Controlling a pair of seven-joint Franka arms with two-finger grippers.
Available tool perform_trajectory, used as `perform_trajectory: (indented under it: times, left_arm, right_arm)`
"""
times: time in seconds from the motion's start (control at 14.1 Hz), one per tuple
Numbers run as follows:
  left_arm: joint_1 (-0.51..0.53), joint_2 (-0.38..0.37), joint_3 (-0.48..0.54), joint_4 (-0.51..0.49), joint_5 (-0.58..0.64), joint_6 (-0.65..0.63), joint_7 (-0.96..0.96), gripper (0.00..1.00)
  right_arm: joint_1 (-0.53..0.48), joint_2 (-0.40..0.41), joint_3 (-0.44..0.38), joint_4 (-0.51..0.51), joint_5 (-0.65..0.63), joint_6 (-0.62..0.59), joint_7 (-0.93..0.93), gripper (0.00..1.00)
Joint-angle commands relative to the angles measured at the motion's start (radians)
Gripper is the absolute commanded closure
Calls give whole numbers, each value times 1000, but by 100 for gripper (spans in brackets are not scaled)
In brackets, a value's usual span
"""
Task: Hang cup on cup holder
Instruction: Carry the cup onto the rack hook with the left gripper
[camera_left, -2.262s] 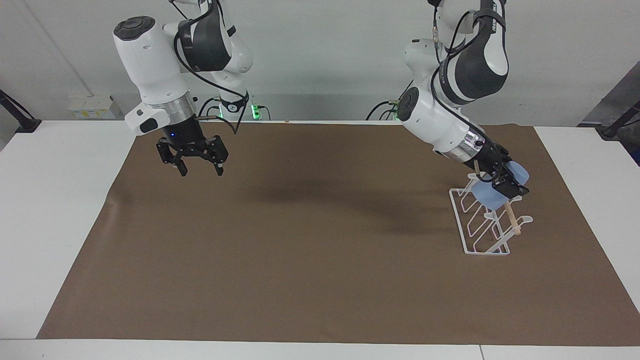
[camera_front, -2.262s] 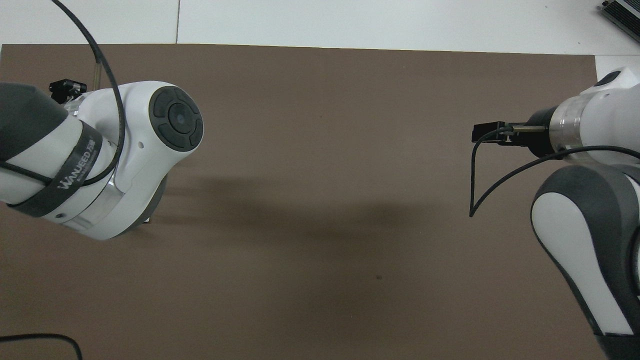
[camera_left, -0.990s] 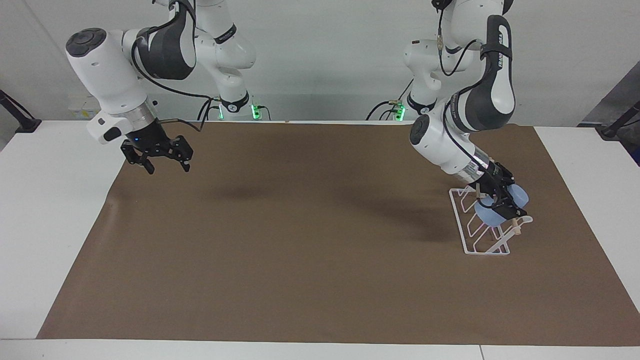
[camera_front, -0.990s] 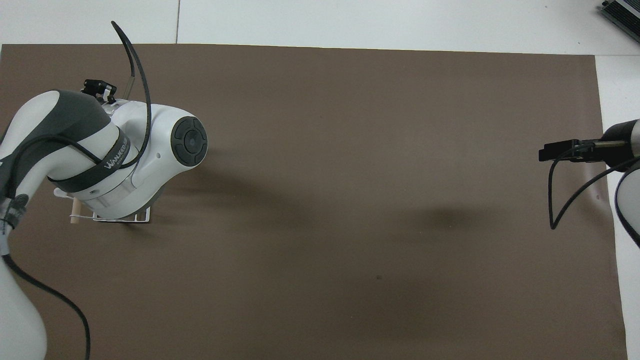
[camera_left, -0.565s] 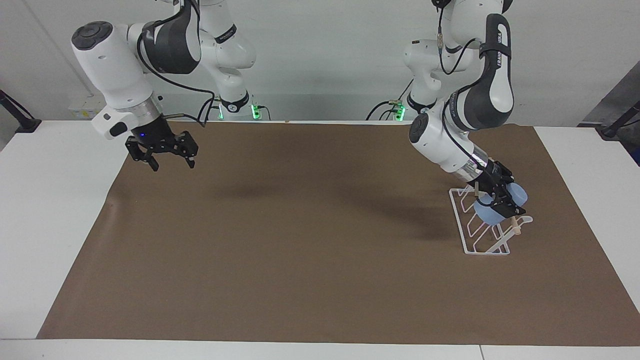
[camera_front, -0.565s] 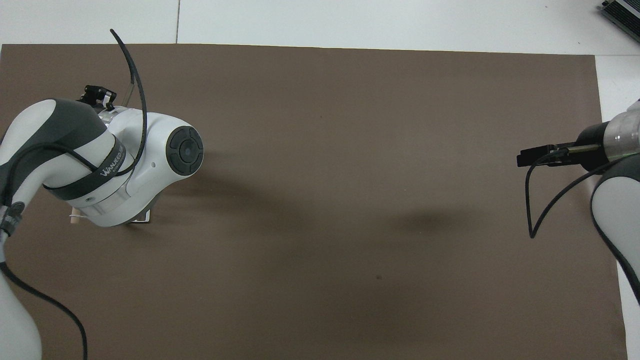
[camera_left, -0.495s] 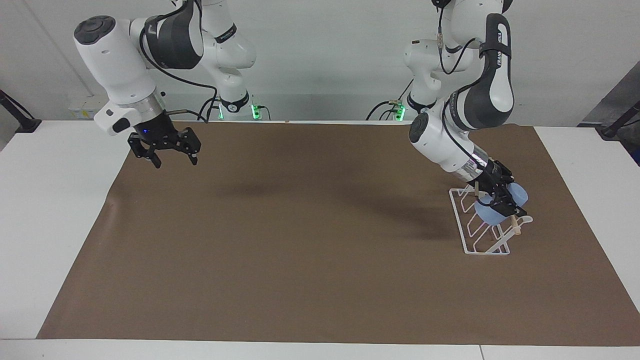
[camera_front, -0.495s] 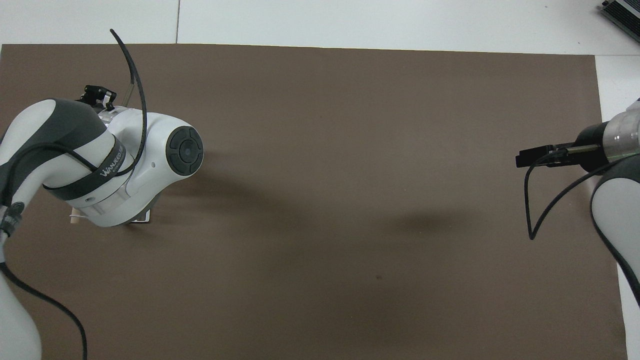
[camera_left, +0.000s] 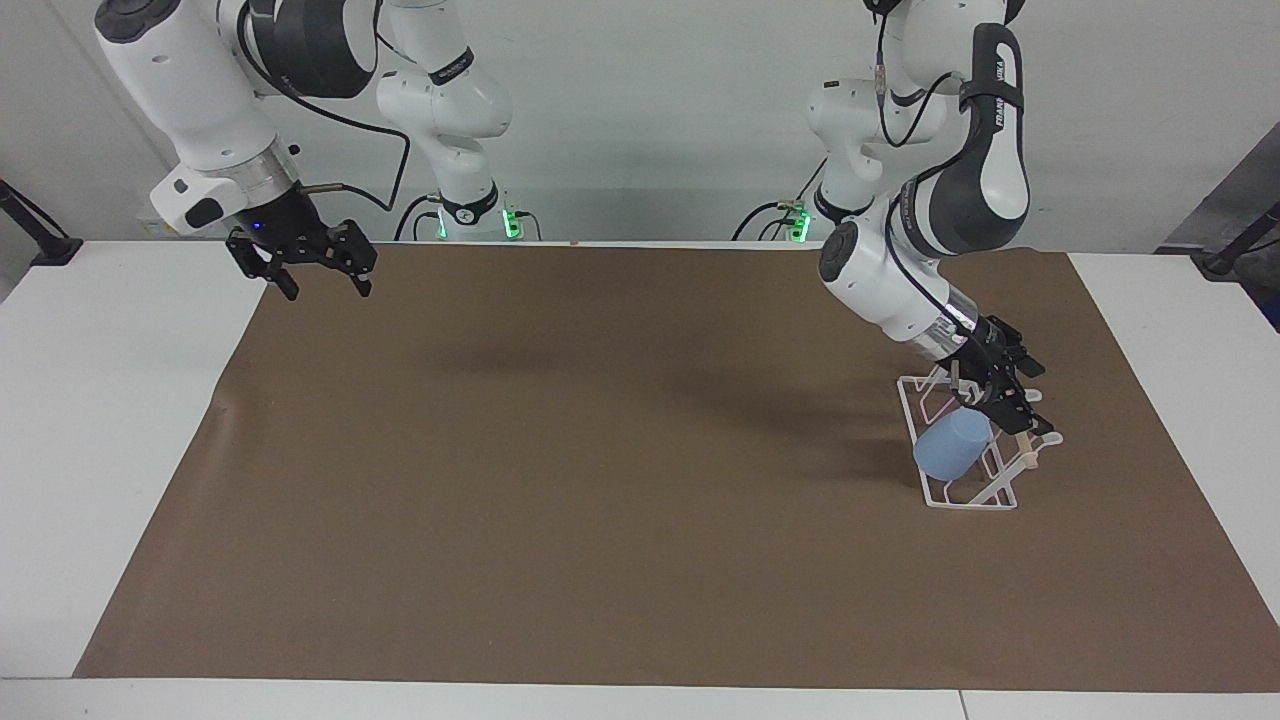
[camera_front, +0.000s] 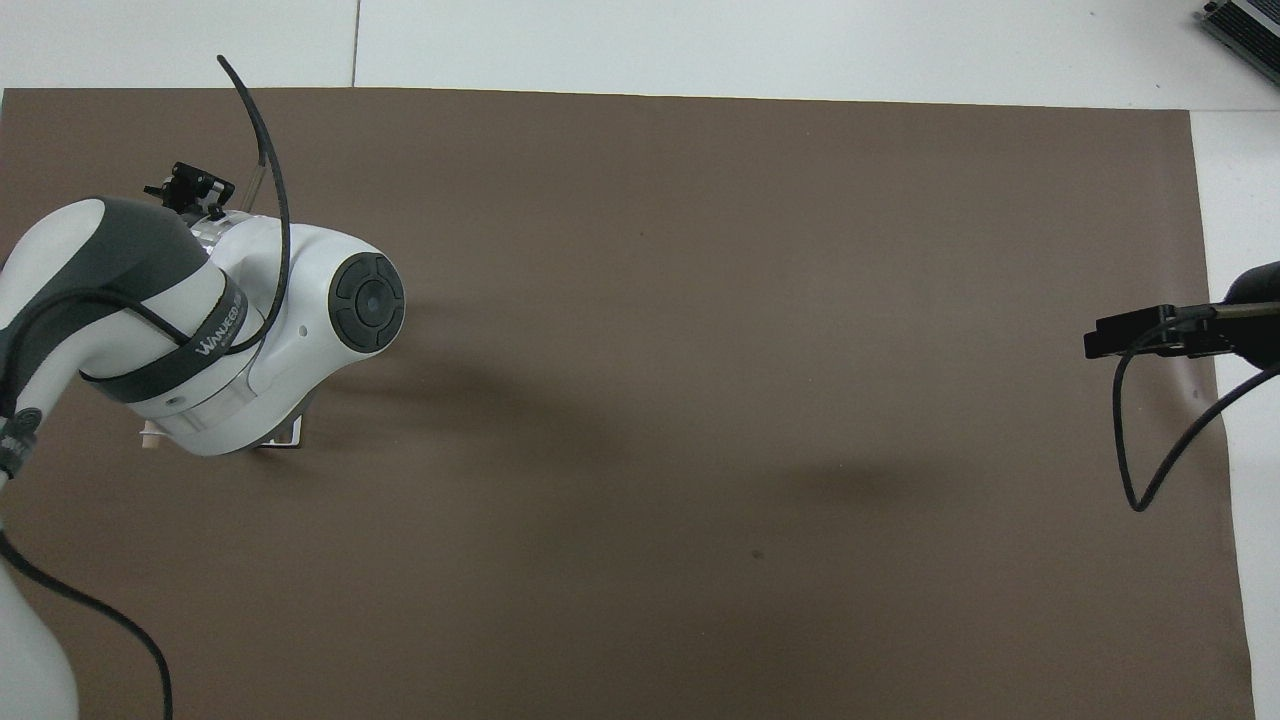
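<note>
One camera stands high across the table from the robots and faces them, so both arm bases and the wall show at the top of its picture. It is far enough to take in the whole brown mat. The second camera sits high above the robots' own end and looks steeply down and forward, closer in. Both views share the brown mat, seen half a turn apart.

Matt plastic cup, white wire cup holder, wooden rod
</note>
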Motion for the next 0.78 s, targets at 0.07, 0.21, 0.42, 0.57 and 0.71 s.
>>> perform_trajectory:
  times: [0.07,0.21,0.42,0.57,0.71]
  left_arm:
    - [0,-39,-5,-1,-46,-26,0,0]
    - [-3,-43,-4,34,-132,-57,-5,0]
    - [0,-62,-4,74,-310,-194,-127,0]
    - [10,-112,-2,75,-410,-215,-187,0]
    - [51,-147,5,75,-552,-218,-274,0]
  right_arm:
    - [1,-35,14,-3,-9,-40,-8,0]
    - [0,-35,14,-4,-9,-39,-11,0]
    - [-25,-40,5,-10,-9,-48,-9,0]
    - [-27,-46,3,-7,-22,-56,-6,0]
    - [-24,-58,3,-7,-41,-79,3,0]
